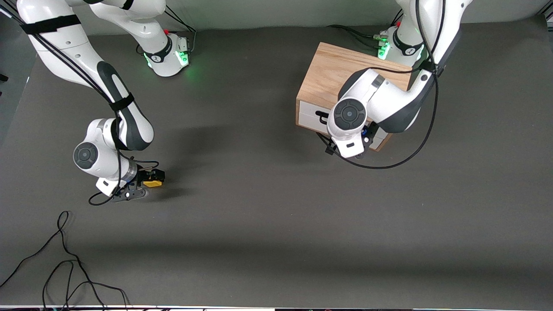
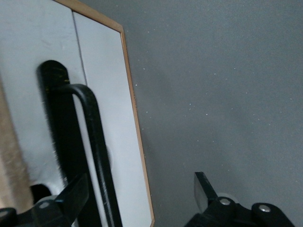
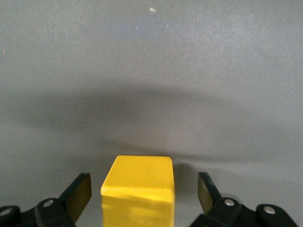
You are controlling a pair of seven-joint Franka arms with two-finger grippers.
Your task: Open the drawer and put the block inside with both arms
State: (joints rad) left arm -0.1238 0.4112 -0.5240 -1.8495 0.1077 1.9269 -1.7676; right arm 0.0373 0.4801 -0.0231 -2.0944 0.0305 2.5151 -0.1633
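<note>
Loose black cable [image 1: 65, 263] lies coiled on the grey counter [image 1: 276, 216], nearer the front camera than anything else and well apart from the wooden box [image 1: 341, 75], toward the right arm's end. One yellow block [image 1: 152, 183] sits on the counter, also well apart from the box, nearer the camera than it and toward the right arm's end. One right gripper [image 1: 149, 181] is down around the block, its two fingers [image 3: 78, 194] spread wide with one on each side and a gap showing between each finger and the block's faces, so nothing is clamped. One box stands at the left arm's end of the counter, just in front of that arm's green-lit base [image 1: 382, 49]. It has two white drawer [image 1: 313, 116] fronts, one above the other, which look pushed in, flush with the box face. One black wire handle [image 2: 92, 151] sits on one of those fronts. One left gripper [image 1: 352, 144] hangs right at the drawer fronts, its two fingers [image 2: 71, 196] held wide; one fingertip is beside the handle and the other is off past the box edge over bare counter, not gripping anything.
</note>
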